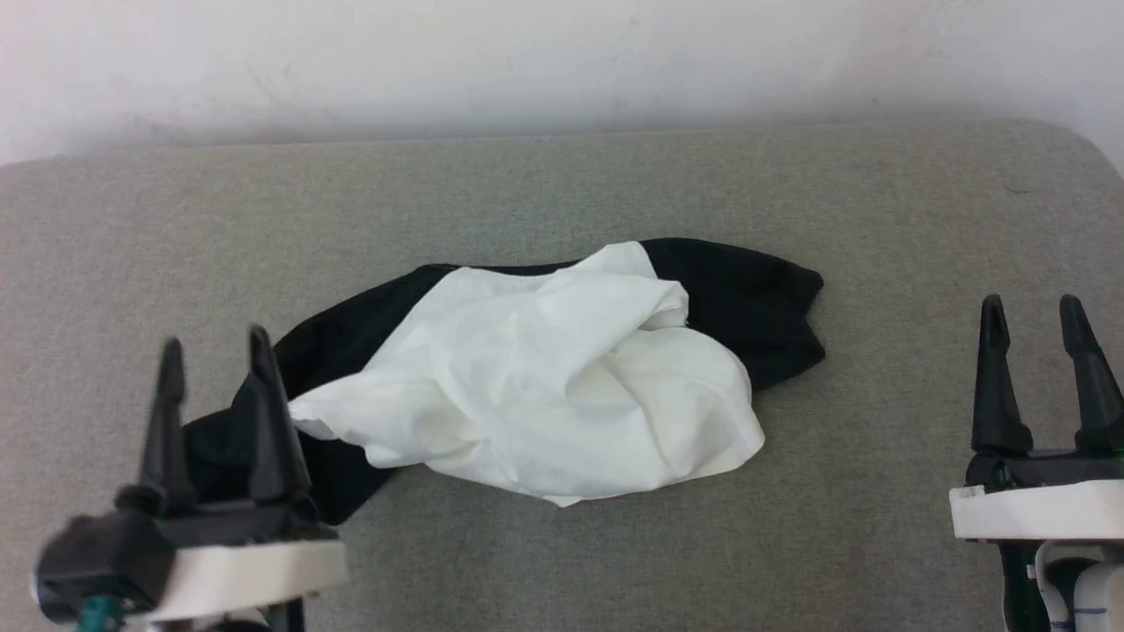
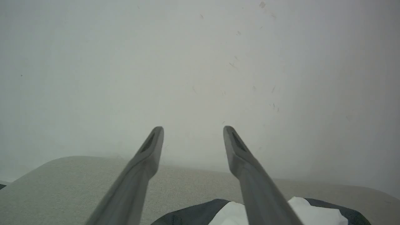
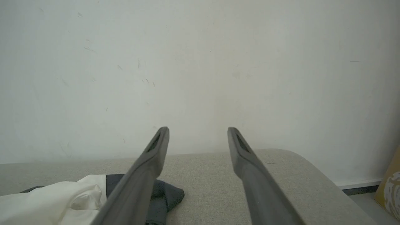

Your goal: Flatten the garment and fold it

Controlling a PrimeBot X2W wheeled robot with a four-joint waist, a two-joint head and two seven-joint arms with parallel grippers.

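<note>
Two empty pincers, our left gripper [image 1: 214,341] and right gripper [image 1: 1031,303], hover spread-fingered over the near edge of the grey pad [image 1: 562,184]; the garment [image 1: 544,369] lies crumpled at the pad's middle. We judge it best to pinch one black end each and draw outward, low over the pad.

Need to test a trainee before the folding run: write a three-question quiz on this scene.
1. True or false: the garment lies spread flat on the grey surface.
2. Which is nearer the garment: A, the left gripper, or B, the right gripper?
3. Fill in: both grippers are ____ and hold nothing.

Key: 1 false, it is crumpled in a heap; 2 A; 3 open.
</note>
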